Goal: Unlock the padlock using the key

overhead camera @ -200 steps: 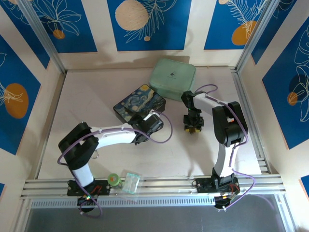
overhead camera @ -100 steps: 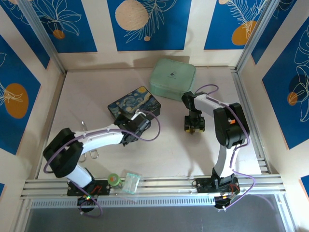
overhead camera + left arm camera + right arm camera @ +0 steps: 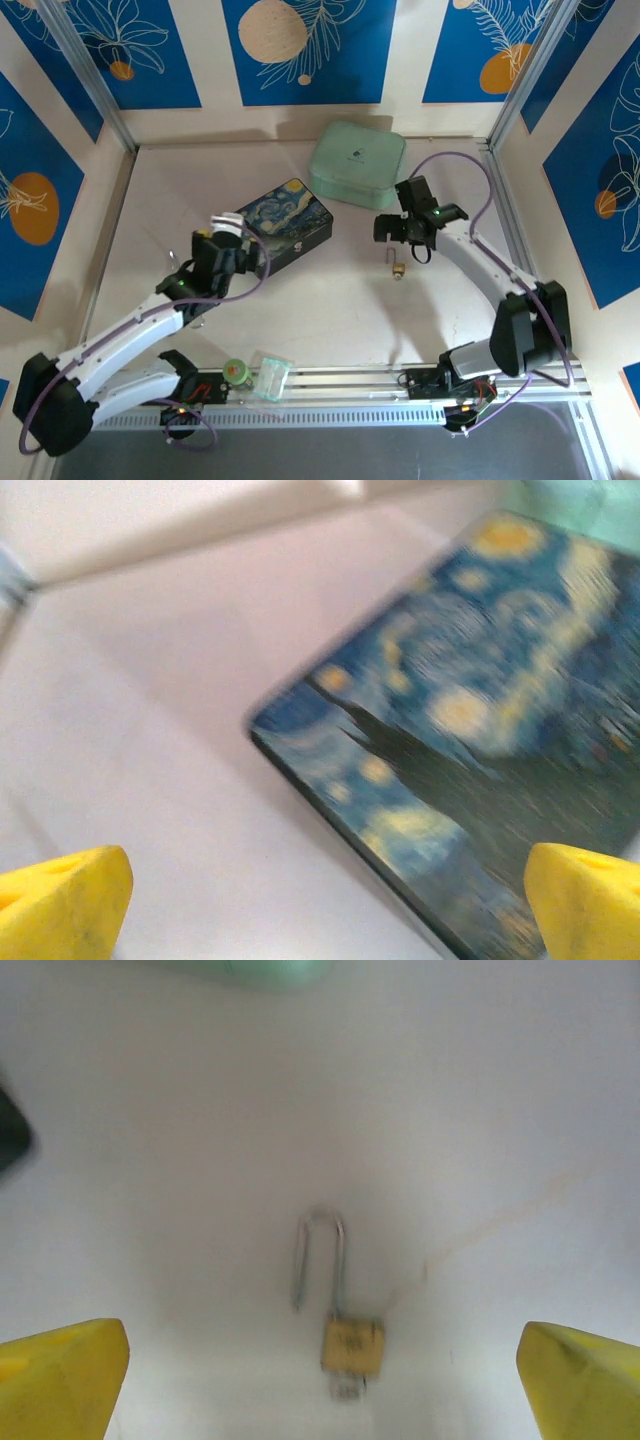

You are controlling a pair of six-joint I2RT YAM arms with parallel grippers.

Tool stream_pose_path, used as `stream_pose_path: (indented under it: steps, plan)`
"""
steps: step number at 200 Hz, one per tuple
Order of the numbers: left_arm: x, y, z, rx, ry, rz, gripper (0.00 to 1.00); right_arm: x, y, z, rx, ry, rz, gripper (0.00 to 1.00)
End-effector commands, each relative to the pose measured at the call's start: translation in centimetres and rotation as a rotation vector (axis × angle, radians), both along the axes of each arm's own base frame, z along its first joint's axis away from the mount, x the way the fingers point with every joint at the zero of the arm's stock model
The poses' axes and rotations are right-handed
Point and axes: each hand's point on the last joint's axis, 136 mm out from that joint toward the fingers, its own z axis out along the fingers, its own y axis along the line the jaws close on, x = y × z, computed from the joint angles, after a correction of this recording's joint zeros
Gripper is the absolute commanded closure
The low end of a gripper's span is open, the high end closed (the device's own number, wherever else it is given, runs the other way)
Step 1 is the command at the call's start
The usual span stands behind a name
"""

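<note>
On the table (image 3: 150,1160), the padlock (image 3: 352,1345) lay ungripped before the wide-spread right gripper (image 3: 403,242); the left gripper (image 3: 230,245) gaped beside the painted box (image 3: 480,730)

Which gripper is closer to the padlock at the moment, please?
The right. The right gripper hangs open just beyond the padlock, on its far side. The left gripper is well off to the left, open by the near corner of the painted box.

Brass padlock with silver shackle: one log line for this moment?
brass padlock: shackle open, ungripped | left gripper: open | right gripper: open
</note>
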Motion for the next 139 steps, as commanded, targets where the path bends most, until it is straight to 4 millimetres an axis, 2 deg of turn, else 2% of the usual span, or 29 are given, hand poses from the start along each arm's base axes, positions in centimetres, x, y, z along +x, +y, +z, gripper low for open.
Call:
stream_pose_path:
  steps: [1,16,33,63,93,126,139]
  plan:
    - [1.5,3.3,1.9,0.024,-0.188,0.107,0.01,4.0,0.3,2.9,0.008,-0.268,0.079,0.00]
    - [2.1,5.8,1.8,0.031,-0.211,0.185,0.01,5.1,-1.0,3.1,-0.034,-0.356,0.078,0.00]
    - [2.6,8.2,1.2,0.075,-0.212,0.261,0.00,5.7,-2.8,2.2,-0.046,-0.432,0.053,0.00]
    - [4.0,10.8,-1.8,0.061,-0.199,0.291,0.00,6.0,-5.2,1.1,-0.017,-0.549,0.010,0.00]
    - [5.4,12.2,-4.5,0.025,-0.180,0.284,0.00,5.5,-7.2,-0.4,-0.007,-0.602,-0.013,0.00]
    - [6.8,13.5,-7.7,-0.120,-0.186,0.282,0.00,4.7,-8.2,-1.4,0.083,-0.626,-0.025,0.00]
    - [7.3,13.4,-7.8,-0.124,-0.231,0.267,0.00,4.5,-8.3,-1.8,0.099,-0.642,-0.022,0.00]
